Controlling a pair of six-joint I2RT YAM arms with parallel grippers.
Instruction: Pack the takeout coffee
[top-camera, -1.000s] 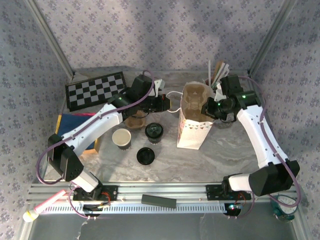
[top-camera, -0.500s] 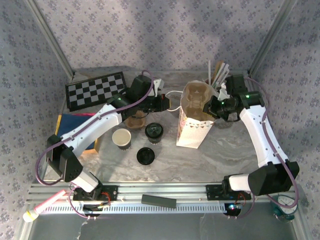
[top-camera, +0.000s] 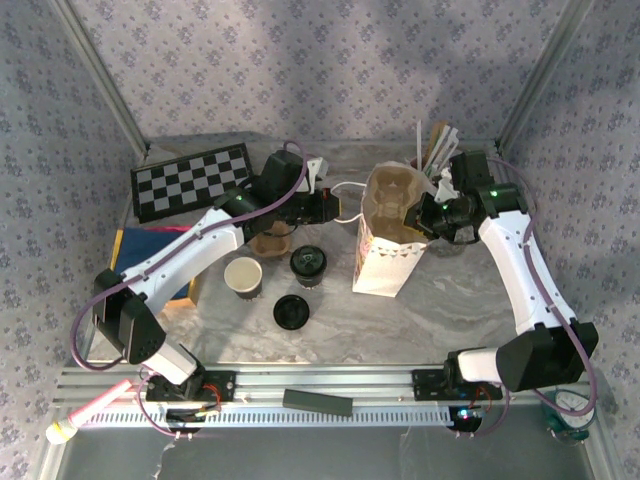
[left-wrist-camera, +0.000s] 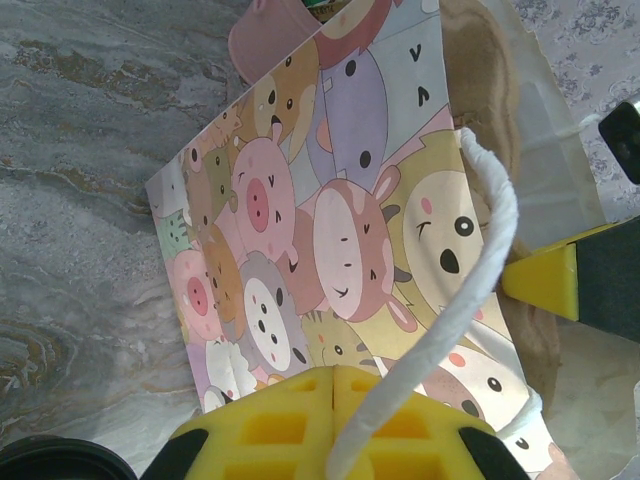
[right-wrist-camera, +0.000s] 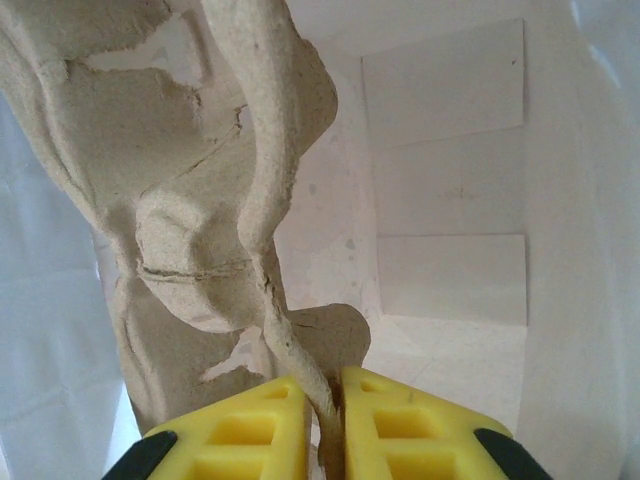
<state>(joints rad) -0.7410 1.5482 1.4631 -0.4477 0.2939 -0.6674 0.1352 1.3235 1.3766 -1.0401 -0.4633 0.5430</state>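
The right gripper (right-wrist-camera: 322, 415) pinches the pulp tray (right-wrist-camera: 190, 180) inside the bag (left-wrist-camera: 330, 220); the left gripper (left-wrist-camera: 335, 410) clamps the handle (left-wrist-camera: 497, 240). Lower it straight, holding the mouth open.

Nothing to read here: no words, numbers or brand marks come through in any view. The paper bag (left-wrist-camera: 330, 230) shows a print of cartoon animal faces, pigs, cows and bears, and no lettering can be made out among them
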